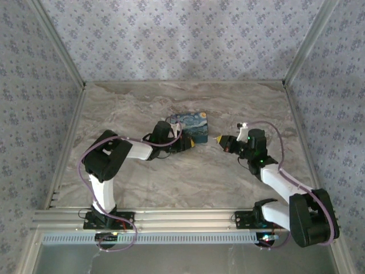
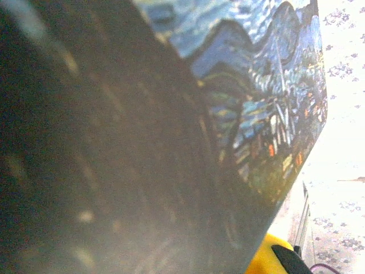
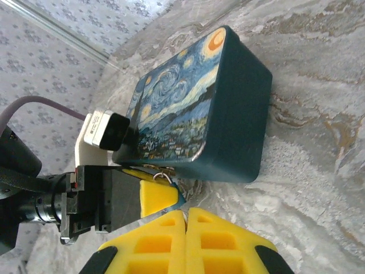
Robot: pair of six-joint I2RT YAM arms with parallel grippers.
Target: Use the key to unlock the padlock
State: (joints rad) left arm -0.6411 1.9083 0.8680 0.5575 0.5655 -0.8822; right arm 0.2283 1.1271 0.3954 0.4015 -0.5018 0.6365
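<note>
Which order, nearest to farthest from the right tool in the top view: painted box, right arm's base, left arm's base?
1. Painted box, just left of the right tool.
2. Right arm's base, near edge, right side.
3. Left arm's base, near edge, far left.

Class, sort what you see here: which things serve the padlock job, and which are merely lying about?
For the job: left claw; right claw, shut; painted box; small metal loop at the box's edge, perhaps the padlock.
Merely there: marbled table; patterned walls.
</note>
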